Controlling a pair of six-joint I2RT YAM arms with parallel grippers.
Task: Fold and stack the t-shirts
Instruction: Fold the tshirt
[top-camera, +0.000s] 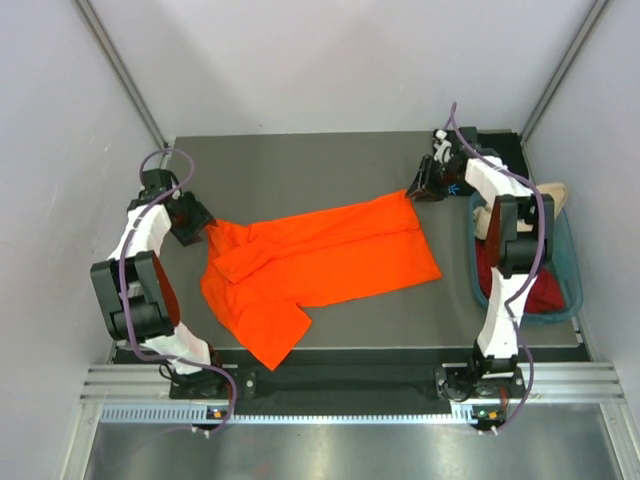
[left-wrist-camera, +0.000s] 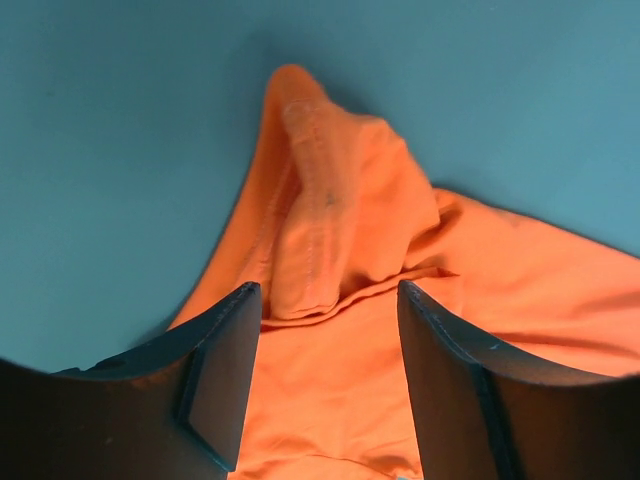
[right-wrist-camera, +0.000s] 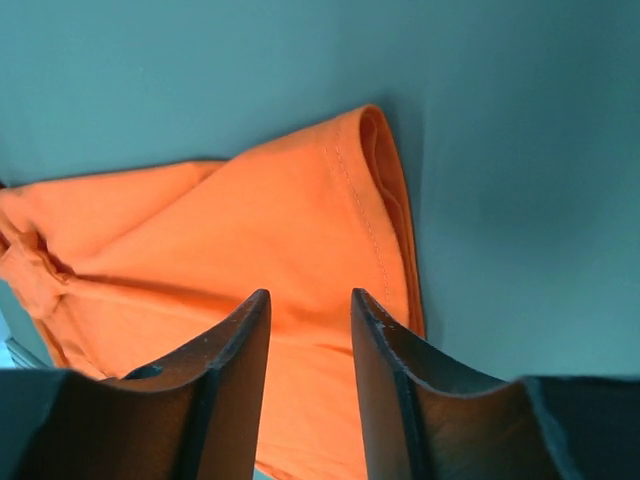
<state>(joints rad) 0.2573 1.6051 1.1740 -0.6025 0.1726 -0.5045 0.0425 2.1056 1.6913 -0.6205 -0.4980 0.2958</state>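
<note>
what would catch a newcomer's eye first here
The bright orange t-shirt, spread crumpled across the middle of the dark table. Then the left tool, open over a bunched fold at its left end, and the right tool, open over its far right corner. A teal tub stands at the right.

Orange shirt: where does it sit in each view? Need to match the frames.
Top external: orange shirt spread across the table's middle.
Left wrist: orange shirt bunched at centre, running lower right.
Right wrist: orange shirt, stitched corner at centre, filling lower left.
Shared landmark: bare table around it.
</note>
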